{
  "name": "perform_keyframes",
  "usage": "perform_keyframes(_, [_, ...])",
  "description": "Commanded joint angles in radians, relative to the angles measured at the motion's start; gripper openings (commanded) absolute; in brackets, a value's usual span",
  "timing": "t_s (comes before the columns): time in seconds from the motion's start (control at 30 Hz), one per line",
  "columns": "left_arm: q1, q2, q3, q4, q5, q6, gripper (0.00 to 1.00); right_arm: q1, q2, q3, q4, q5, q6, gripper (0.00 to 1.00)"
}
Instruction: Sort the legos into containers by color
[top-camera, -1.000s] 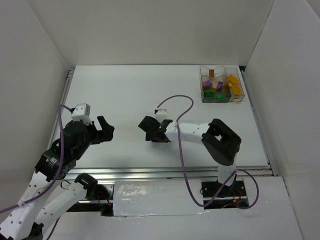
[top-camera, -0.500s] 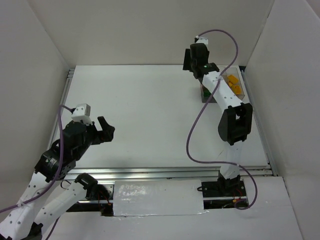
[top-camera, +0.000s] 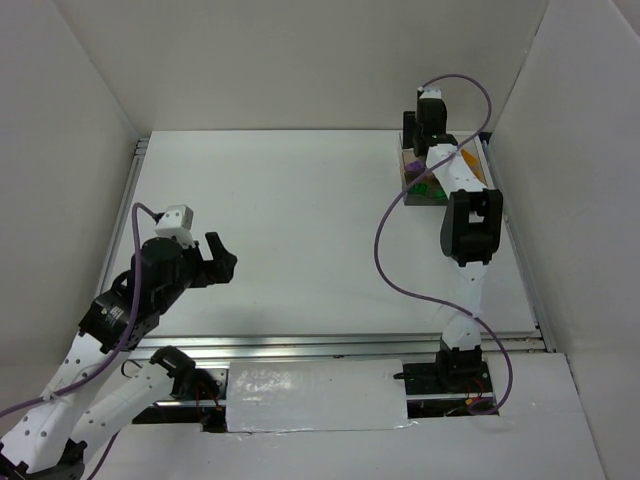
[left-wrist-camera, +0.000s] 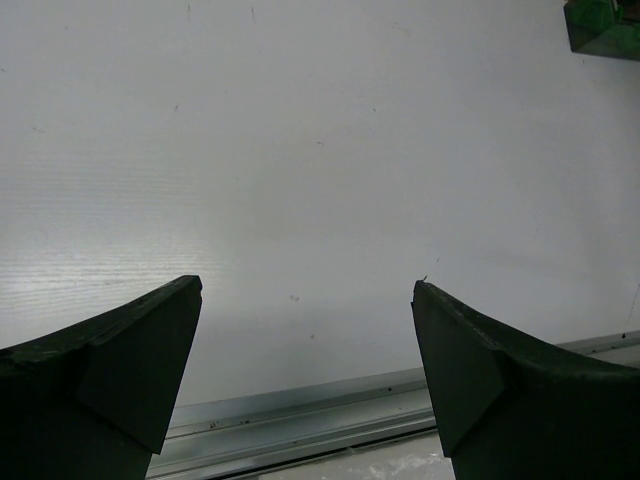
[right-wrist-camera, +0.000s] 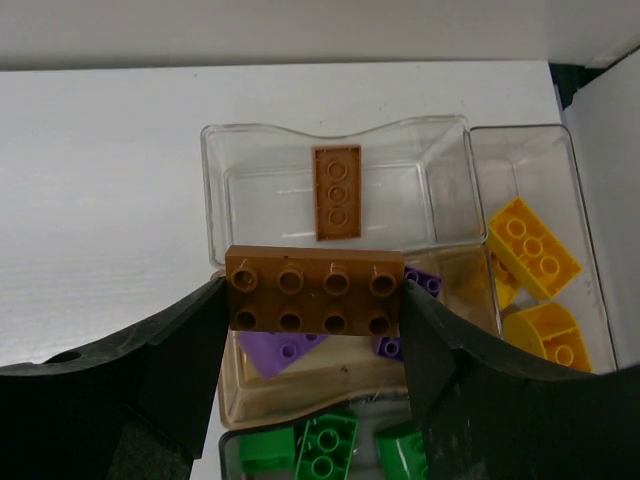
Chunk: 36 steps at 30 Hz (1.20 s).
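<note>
The right tool (right-wrist-camera: 315, 322) squeezes a brown brick (right-wrist-camera: 315, 288), one finger on each short end. So the brick's long side runs from finger to finger, bumps up. It hangs over the box (right-wrist-camera: 212, 180), probably to drop by the flat brown piece (right-wrist-camera: 336, 193) just ahead of the tool. The left tool (left-wrist-camera: 305, 290) is wide open, holding nothing.

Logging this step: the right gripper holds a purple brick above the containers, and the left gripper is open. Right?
Not quite. The right wrist view shows the brick in the right gripper is brown, not purple. It is above the containers, and the left gripper is open.
</note>
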<state>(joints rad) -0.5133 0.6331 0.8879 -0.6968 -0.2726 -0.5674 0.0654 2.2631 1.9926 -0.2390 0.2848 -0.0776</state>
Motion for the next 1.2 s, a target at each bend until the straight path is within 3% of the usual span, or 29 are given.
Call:
perform_keyframes(0.0, [-0.005, 0.002, -0.004, 0.043, 0.019, 0.027, 1.00, -0.009, 0.013, 0.029, 0.128, -0.076, -0.048, 0.00])
perform_keyframes(0.2, [-0.004, 0.022, -0.003, 0.043, 0.023, 0.031, 1.00, -0.027, 0.121, 0.182, 0.075, -0.064, -0.050, 0.02])
perform_keyframes(0.3, [-0.004, 0.030, -0.003, 0.045, 0.029, 0.031, 1.00, -0.036, 0.170, 0.225, 0.087, -0.021, -0.047, 0.07])
perform_keyframes(0.37, [-0.004, 0.036, -0.004, 0.046, 0.035, 0.034, 1.00, -0.049, 0.171, 0.209, 0.124, -0.053, -0.051, 0.18])
perform_keyframes(0.63, [-0.004, 0.051, -0.001, 0.046, 0.032, 0.034, 0.99, -0.059, 0.228, 0.241, 0.127, -0.064, -0.065, 0.29])
perform_keyframes(0.77, [-0.002, 0.060, 0.000, 0.045, 0.038, 0.037, 1.00, -0.058, 0.234, 0.238, 0.142, -0.061, -0.071, 0.52])
perform_keyframes(0.8, [-0.002, 0.065, 0.000, 0.046, 0.038, 0.037, 1.00, -0.058, 0.233, 0.235, 0.148, -0.055, -0.070, 0.71])
perform_keyframes(0.87, [-0.002, 0.066, 0.000, 0.048, 0.042, 0.038, 1.00, -0.058, 0.230, 0.230, 0.164, -0.042, -0.071, 0.81])
perform_keyframes(0.93, [-0.002, 0.066, 0.000, 0.046, 0.041, 0.038, 1.00, -0.058, 0.231, 0.239, 0.156, -0.045, -0.076, 0.99])
perform_keyframes(1.17, [-0.002, 0.065, 0.002, 0.046, 0.036, 0.037, 1.00, -0.087, 0.234, 0.288, 0.119, -0.035, -0.064, 1.00])
